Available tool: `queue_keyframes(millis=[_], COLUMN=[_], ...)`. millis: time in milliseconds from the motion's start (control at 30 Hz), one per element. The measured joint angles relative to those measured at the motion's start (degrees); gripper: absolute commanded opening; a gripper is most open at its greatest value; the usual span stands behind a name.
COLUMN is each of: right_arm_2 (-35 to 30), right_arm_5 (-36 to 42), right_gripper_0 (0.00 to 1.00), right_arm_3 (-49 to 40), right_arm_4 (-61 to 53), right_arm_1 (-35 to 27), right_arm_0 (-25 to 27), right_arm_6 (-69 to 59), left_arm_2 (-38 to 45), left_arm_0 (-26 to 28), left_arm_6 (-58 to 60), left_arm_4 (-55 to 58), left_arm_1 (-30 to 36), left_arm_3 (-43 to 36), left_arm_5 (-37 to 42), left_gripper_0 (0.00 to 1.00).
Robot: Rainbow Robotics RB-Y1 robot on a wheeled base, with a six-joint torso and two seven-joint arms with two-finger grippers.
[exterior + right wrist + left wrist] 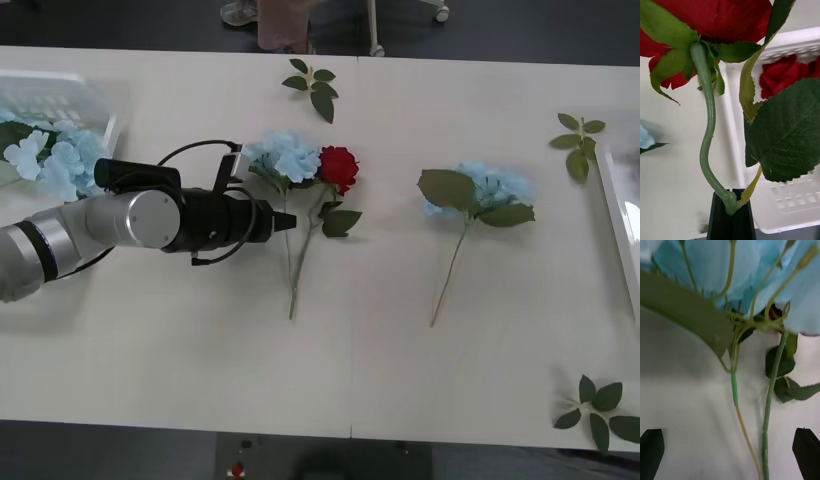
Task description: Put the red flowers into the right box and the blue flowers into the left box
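Left gripper (285,220) spread at the stems; right gripper (731,210) pinching a rose.
Fluffy blue flower (285,155) touches a dark-red rose (338,167) mid-table, just beyond the black fingers; held rose's (715,18) thin stem curves above the white slotted right box (790,202).

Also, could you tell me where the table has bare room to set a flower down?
The near table strip beside the left arm is bare. So is the gap between the rose and the lone blue flower. It is crowded at the left tool, where rose and another blue flower meet.

Pale-blue flowers (288,155) and a dark-red rose (339,167) with green leaves lie on the cream worktop (400,370) by the black left hand (285,221).
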Motion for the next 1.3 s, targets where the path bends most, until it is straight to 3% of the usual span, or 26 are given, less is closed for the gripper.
queue_keyframes(millis=[200, 367, 400, 467, 500, 700, 1000, 1033, 1067, 1100, 1133, 1167, 1200, 1300], right_arm_2=[0.0, 0.0, 0.0, 0.0, 0.0, 0.0, -0.1, -0.1, -0.1, -0.1, -0.1, -0.1, -0.1, -0.1], right_arm_5=[-3.7, -9.3, -10.8, -13.8, -15.1, -24.5, -33.0, -33.7, -34.2, -34.8, -35.2, -35.6, -35.8, -36.0], right_gripper_0=[0.00, 0.00, 0.00, 0.00, 0.00, 0.00, 0.00, 0.12, 0.34, 0.45, 0.77, 0.91, 0.96, 0.96], right_arm_3=[6.3, 9.8, 10.4, 11.6, 12.2, 14.6, 18.6, 18.9, 19.2, 19.4, 19.6, 19.7, 19.7, 19.7], right_arm_4=[1.4, 2.0, 2.0, 2.0, 1.9, 1.1, 1.1, 1.0, 0.9, 0.8, 0.5, 0.3, 0.0, -0.7], right_arm_1=[-1.4, -2.6, -2.8, -2.9, -2.9, -2.5, 2.7, 3.2, 3.6, 4.0, 4.4, 4.6, 4.7, 4.8], right_arm_0=[3.2, 7.0, 7.9, 9.6, 10.4, 16.1, 20.4, 20.4, 20.4, 20.4, 20.4, 20.4, 20.4, 20.4], right_arm_6=[10.5, 18.1, 19.2, 21.8, 23.2, 26.7, 26.8, 26.8, 26.8, 26.8, 26.8, 26.8, 26.8, 26.9], left_arm_2=[-3.3, -3.7, -3.8, -4.7, -5.6, -12.1, -12.6, -12.9, -13.2, -13.8, -14.5, -15.3, -16.1, -18.7], left_arm_0=[-5.1, -5.7, -5.7, -6.0, -6.3, -9.8, -10.0, -10.1, -10.3, -10.7, -11.1, -11.6, -12.2, -13.9], left_arm_6=[0.0, 0.0, 0.0, 0.0, 0.0, 0.0, 0.0, 0.0, 0.0, 0.0, 0.0, 0.0, 0.0, 0.0], left_arm_4=[0.0, 0.0, 0.0, 0.0, 0.0, 0.0, -0.9, -1.2, -1.3, -1.2, -1.2, -1.2, -1.0, 1.0], left_arm_1=[-3.2, -3.8, -3.7, -3.6, -3.5, -2.6, -2.6, -2.6, -2.6, -2.6, -2.6, -2.6, -2.6, -2.6], left_arm_3=[5.3, 6.0, 6.0, 6.0, 6.0, 5.9, 5.7, 5.6, 5.5, 5.5, 5.5, 5.5, 5.4, 5.4], left_arm_5=[0.0, 0.0, 0.0, -0.1, -0.4, -1.3, -1.3, -1.3, -1.3, -1.3, -1.3, -1.3, -1.3, -1.6], left_gripper_0=[1.00, 0.99, 0.94, 0.76, 0.74, 0.73, 0.73, 0.72, 0.73, 0.73, 0.73, 0.73, 0.73, 0.73])
